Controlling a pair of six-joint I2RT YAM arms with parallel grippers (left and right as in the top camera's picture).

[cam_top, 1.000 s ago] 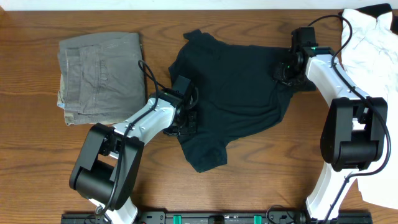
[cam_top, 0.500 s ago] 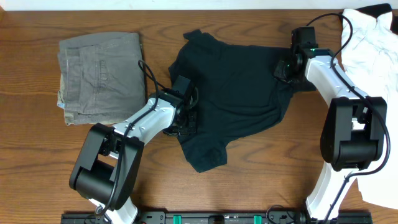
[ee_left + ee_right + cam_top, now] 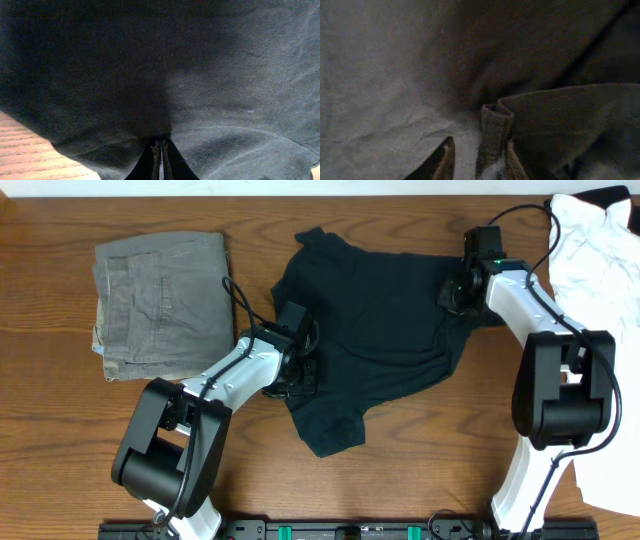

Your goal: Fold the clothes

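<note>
Folding has barely begun: the shirt [image 3: 380, 310] lies crumpled on the counter [image 3: 420, 465], left claw [image 3: 161, 152] clenched on its edge, right claw [image 3: 479, 155] straddling a hem fold [image 3: 495, 117], not yet clamped.

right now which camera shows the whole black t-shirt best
Overhead: it alone shows the whole black T-shirt and its outline. Left wrist shows only fabric pinched at the left end effector; right wrist, a dim folded hem at the right end effector.

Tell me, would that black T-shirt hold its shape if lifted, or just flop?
Probably floppy: the black T-shirt lies in soft wrinkles with a crooked outline. Likely thin and light, since the left gripper pinches it while almost fully shut. Pushed, it would probably bunch up rather than slide whole.
</note>
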